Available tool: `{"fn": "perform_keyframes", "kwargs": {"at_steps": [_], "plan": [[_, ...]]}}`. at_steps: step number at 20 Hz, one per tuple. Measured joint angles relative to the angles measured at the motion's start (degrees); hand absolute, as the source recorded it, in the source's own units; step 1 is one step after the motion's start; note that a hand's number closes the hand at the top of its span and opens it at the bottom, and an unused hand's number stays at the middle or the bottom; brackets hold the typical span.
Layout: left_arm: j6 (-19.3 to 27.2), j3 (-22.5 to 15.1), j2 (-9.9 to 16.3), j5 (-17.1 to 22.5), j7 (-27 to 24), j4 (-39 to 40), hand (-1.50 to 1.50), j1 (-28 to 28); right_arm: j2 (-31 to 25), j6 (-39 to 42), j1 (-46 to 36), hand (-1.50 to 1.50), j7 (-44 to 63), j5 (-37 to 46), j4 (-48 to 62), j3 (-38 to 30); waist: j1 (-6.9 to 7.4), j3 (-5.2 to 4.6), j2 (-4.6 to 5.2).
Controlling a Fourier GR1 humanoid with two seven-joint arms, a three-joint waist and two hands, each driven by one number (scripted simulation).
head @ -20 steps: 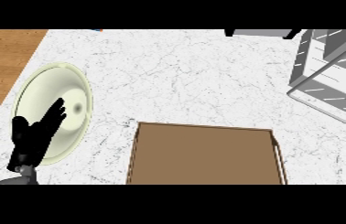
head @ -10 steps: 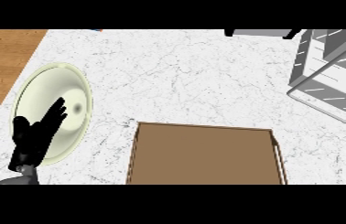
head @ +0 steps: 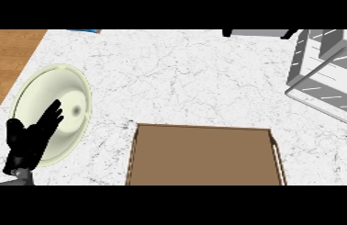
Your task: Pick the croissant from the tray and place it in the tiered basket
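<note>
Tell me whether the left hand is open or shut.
Open: the left hand shows straight fingers pointing up over the plate, holding nothing.

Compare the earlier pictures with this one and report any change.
Only the view and the left hand shifted slightly. The left hand rests open over the pale plate, the brown tray lies at the near edge, and the basket stands at the right. No croissant shows.

Only the left hand [head: 30,139] shows, at the view's lower left edge. Its fingers [head: 51,115] are straight and held together, pointing up and slightly right, with the thumb below and left of them. It holds nothing.
</note>
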Motion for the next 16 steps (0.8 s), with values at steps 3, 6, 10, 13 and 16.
{"fn": "perform_keyframes", "kwargs": {"at_steps": [3,6,10,13,16], "plan": [[0.05,0.04,-0.14,0.12,0.45,-0.69,0.0,0.62,-2.48,-0.68,-0.65,-1.5,1.65,-2.92,-0.86,-3.13,-0.73,-0.02,-0.33],[-0.03,0.73,0.3,0.3,0.25,-0.12,0.0,0.92,-4.37,-0.83,-0.7,-1.5,3.45,-6.5,-1.44,-6.74,-1.53,-0.05,-0.61],[0.51,1.37,0.28,0.12,-0.31,-0.02,0.0,2.24,-6.8,-1.09,0.2,-1.5,1.79,-13.23,-2.91,-13.05,-2.81,-0.04,-1.14],[0.71,1.81,0.16,0.23,-0.7,0.09,0.0,3.03,-8.89,-0.83,3.05,-1.5,-2.75,-18.9,-4.21,-18.22,-3.84,-0.03,-1.46],[1.0,2.23,0.05,0.29,-0.79,0.35,0.0,3.54,-10.14,1.13,7.03,-1.5,-7.63,-24.49,-5.45,-23.0,-4.81,-0.05,-1.75]]}}
